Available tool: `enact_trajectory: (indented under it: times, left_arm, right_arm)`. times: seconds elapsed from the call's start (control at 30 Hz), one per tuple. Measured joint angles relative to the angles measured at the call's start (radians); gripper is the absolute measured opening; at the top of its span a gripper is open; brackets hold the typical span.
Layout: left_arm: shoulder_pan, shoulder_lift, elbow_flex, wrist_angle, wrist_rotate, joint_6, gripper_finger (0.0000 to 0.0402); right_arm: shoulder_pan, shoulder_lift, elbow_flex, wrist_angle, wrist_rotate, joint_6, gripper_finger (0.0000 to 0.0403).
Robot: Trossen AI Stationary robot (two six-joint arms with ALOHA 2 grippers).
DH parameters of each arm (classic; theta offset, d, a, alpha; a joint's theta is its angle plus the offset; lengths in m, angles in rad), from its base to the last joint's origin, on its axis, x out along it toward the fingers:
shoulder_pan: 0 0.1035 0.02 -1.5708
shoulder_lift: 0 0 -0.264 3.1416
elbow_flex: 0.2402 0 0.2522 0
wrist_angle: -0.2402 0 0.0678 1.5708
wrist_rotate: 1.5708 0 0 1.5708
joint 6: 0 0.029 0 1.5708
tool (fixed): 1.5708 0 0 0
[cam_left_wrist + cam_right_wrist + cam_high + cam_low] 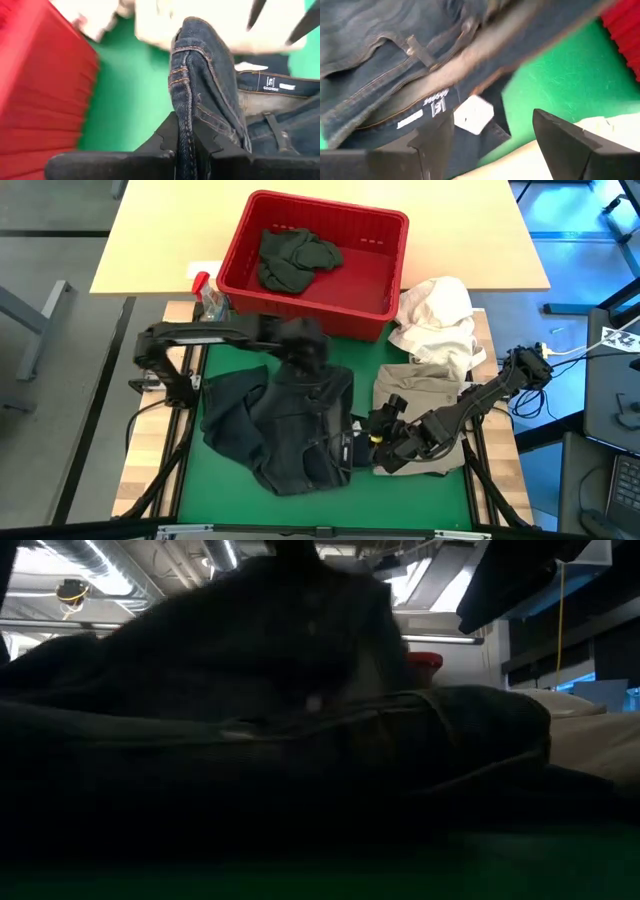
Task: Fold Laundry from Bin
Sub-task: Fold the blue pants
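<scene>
The left tool (185, 150), near the counter's middle just in front of the red bin (390, 240), is clamped on a waistband fold of the dark jeans (285, 425), which lie crumpled and unfolded on the green mat (225, 360). A dark garment (295, 258) remains in the bin, so most folding looks undone. The right tool (492, 135), fingers apart, hovers at the jeans' right edge beside the khaki garment (425, 385).

You can read one word: "GEORGE", white on the dark label (278, 84) sewn inside the jeans (210, 90) waistband. The right wrist view shows that label upside down. The white tag (473, 114) beside it shows only tiny marks you cannot read.
</scene>
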Motion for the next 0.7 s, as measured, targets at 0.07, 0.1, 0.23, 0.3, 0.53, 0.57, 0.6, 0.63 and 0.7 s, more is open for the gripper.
enact_trajectory:
  times: [0.07,0.1,0.23,0.3,0.53,0.57,0.6,0.63,0.7]
  left_arm:
    - [-0.026,-0.054,0.042,-0.051,-0.08,-0.003,0.0012]
    - [-0.035,-0.083,0.054,-0.068,-0.123,-0.005,0.0012]
    - [-0.048,-0.186,0.064,-0.104,-0.259,-0.009,0.0012]
    - [-0.045,-0.229,0.064,-0.121,-0.292,-0.027,0.0012]
    - [-0.056,-0.328,0.064,-0.127,-0.266,-0.042,0.0016]
    - [-0.064,-0.335,0.064,-0.127,-0.263,-0.042,0.0016]
    - [-0.071,-0.342,0.064,-0.127,-0.262,-0.043,0.0016]
    - [-0.079,-0.348,0.064,-0.127,-0.258,-0.044,0.0016]
    - [-0.099,-0.363,0.064,-0.127,-0.235,-0.045,0.0017]
  right_arm:
    - [0.004,0.0,0.0,0.001,-0.023,-0.008,0.0271]
    - [0.008,0.0,0.0,0.002,-0.041,-0.008,0.0271]
    - [0.025,0.0,0.0,-0.002,-0.148,0.018,0.0271]
    - [0.046,0.004,0.0,0.002,-0.183,0.039,0.0271]
    - [0.103,0.092,0.0,0.003,-0.034,0.208,0.0271]
    - [0.1,0.11,0.0,0.006,-0.016,0.234,0.0271]
    - [0.099,0.127,0.0,0.01,0.008,0.253,0.0271]
    - [0.098,0.144,0.0,0.023,0.035,0.267,0.0271]
    - [0.089,0.163,0.0,0.046,0.074,0.275,0.0271]
